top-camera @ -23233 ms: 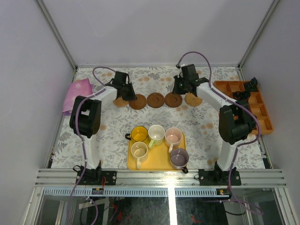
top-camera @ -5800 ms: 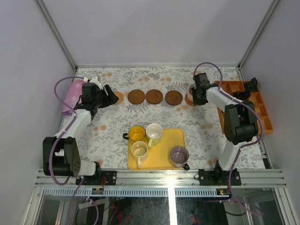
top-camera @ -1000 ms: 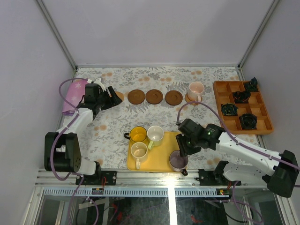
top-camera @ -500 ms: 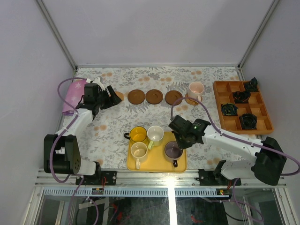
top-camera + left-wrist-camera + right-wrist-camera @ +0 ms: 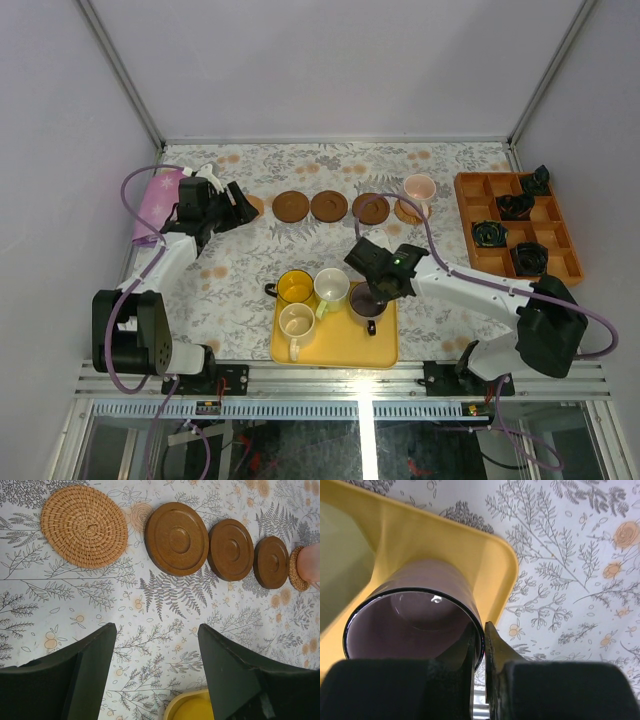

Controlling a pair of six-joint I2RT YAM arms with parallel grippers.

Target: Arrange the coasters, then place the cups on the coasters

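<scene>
My right gripper (image 5: 372,292) (image 5: 482,647) is shut on the rim of the grey-purple cup (image 5: 365,301) (image 5: 412,625), one finger inside and one outside, over the far right corner of the yellow tray (image 5: 335,345) (image 5: 435,535). A yellow cup (image 5: 295,287) and two cream cups (image 5: 332,286) (image 5: 297,321) stand on the tray. Three dark brown coasters (image 5: 293,207) (image 5: 330,206) (image 5: 371,209) lie in a row. The pink cup (image 5: 419,188) stands on a tan coaster (image 5: 406,213). My left gripper (image 5: 236,206) (image 5: 157,630) hovers open near the other tan coaster (image 5: 84,526).
An orange divided tray (image 5: 560,262) holding small black objects sits at the right edge. A pink cloth (image 5: 158,200) lies at the far left behind the left arm. Enclosure walls ring the flowered tabletop.
My right gripper has shut on the grey-purple cup's rim and carried it from the tray's near right toward its far right corner. The left arm has risen and moved aside.
</scene>
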